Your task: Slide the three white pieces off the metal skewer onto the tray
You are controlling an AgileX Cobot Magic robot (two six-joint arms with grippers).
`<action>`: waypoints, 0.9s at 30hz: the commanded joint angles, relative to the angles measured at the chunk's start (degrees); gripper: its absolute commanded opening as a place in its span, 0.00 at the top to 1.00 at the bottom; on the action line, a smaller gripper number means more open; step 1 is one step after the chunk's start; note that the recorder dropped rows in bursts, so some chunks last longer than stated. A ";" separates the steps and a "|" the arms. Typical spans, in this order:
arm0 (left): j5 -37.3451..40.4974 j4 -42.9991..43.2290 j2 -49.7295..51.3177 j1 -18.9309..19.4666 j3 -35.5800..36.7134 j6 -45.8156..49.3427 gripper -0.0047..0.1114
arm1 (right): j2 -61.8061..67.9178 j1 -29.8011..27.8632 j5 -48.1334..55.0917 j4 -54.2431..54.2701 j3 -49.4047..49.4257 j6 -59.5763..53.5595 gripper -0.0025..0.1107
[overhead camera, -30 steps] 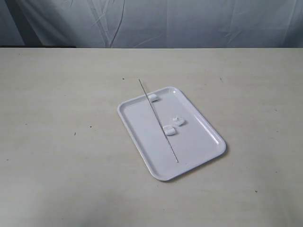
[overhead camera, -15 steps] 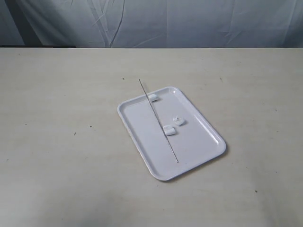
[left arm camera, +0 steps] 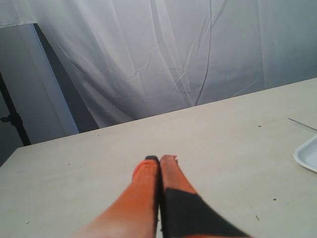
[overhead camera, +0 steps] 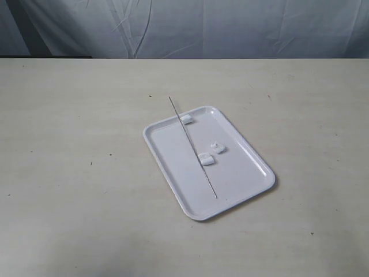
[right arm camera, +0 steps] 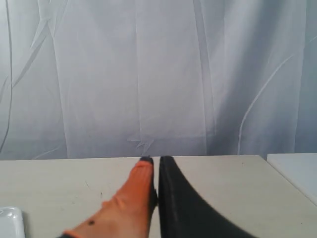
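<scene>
The white tray [overhead camera: 167, 167] lies at the table's middle in the exterior view. Across it rests the thin metal skewer [overhead camera: 192, 145], bare, its far end past the tray's rim. Three white pieces lie loose on the tray: one [overhead camera: 185, 119] by the far rim, one [overhead camera: 218, 147] right of the skewer, one [overhead camera: 206, 158] beside the rod. Neither arm shows in the exterior view. My left gripper [left arm camera: 160, 159] is shut and empty, high over bare table; the tray's corner [left arm camera: 308, 154] and the skewer tip [left arm camera: 302, 124] sit at that view's edge. My right gripper [right arm camera: 153, 160] is shut and empty.
A pale blue-grey cloth backdrop [overhead camera: 230, 26] hangs behind the table's far edge. The tan tabletop [overhead camera: 69, 173] stretches wide to either side of the tray. In the right wrist view a tray corner [right arm camera: 9, 218] shows at the frame's edge.
</scene>
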 commanded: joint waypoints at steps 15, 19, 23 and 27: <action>0.32 0.08 -0.46 0.14 0.20 -0.29 0.96 | -0.32 -0.34 17.90 -102.72 0.10 115.50 0.93; 0.32 0.08 -0.46 0.14 0.20 -0.29 0.96 | -0.32 -0.34 18.01 -110.66 0.10 111.45 0.93; 0.32 0.08 -0.46 0.14 0.20 -0.29 0.96 | -0.32 -0.34 18.28 -112.23 0.10 108.05 0.93; 0.32 0.08 -0.46 0.14 0.20 -0.29 0.96 | -0.32 -0.20 17.63 -111.43 0.10 108.05 0.93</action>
